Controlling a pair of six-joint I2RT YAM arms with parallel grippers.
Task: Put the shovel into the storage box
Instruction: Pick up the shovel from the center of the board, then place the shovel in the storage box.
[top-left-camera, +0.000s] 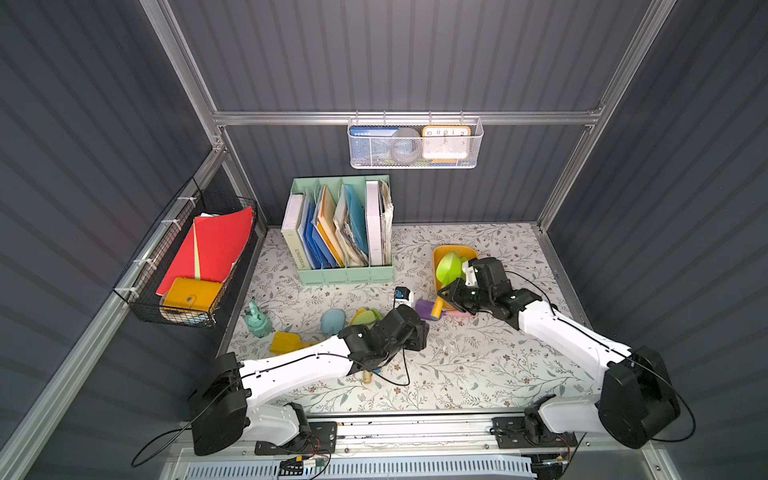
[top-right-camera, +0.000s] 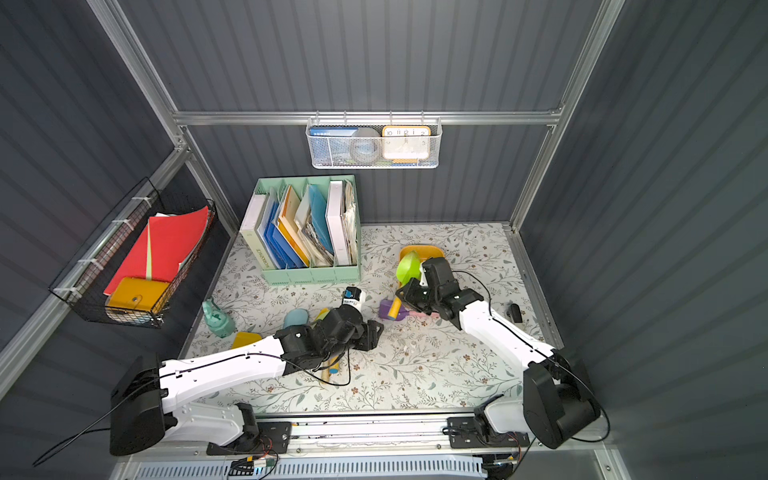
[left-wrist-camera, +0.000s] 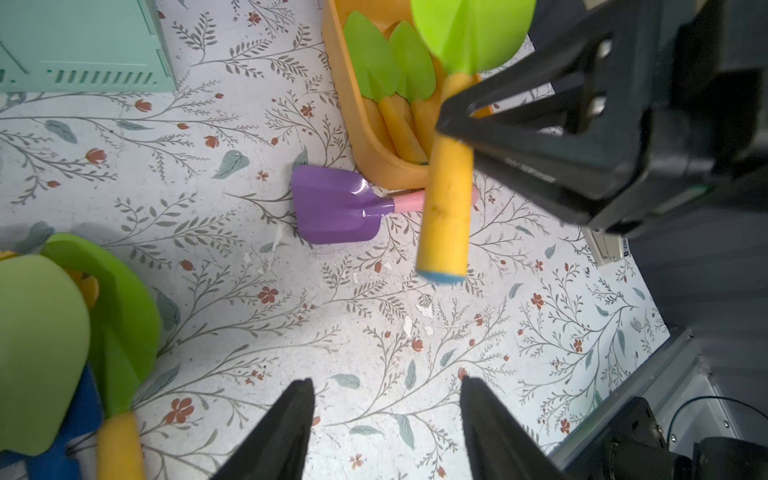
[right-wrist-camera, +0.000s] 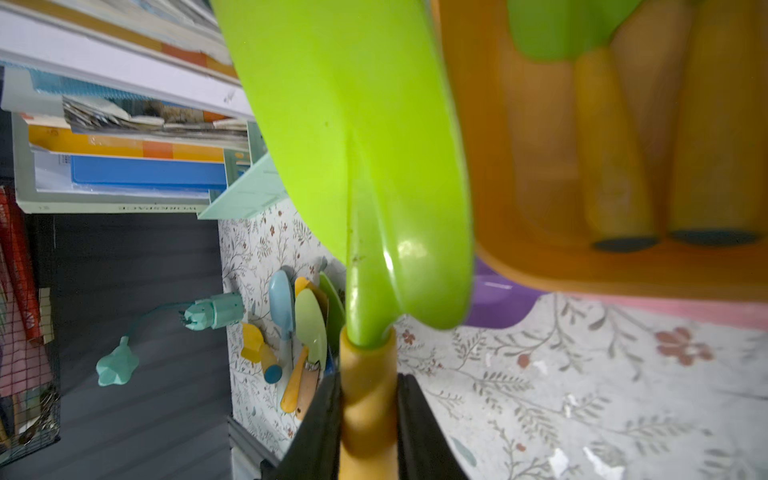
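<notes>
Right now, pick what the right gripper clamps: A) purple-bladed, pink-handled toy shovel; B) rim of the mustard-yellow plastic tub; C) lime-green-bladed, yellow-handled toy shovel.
C: the right gripper is shut on the yellow handle of the lime-green-bladed toy shovel.

In both top views we look steeply down over the whole counter (top-left-camera: 457, 374), while our two wrist cameras sit low and close, both catching the storage box (left-wrist-camera: 363, 141).
</notes>
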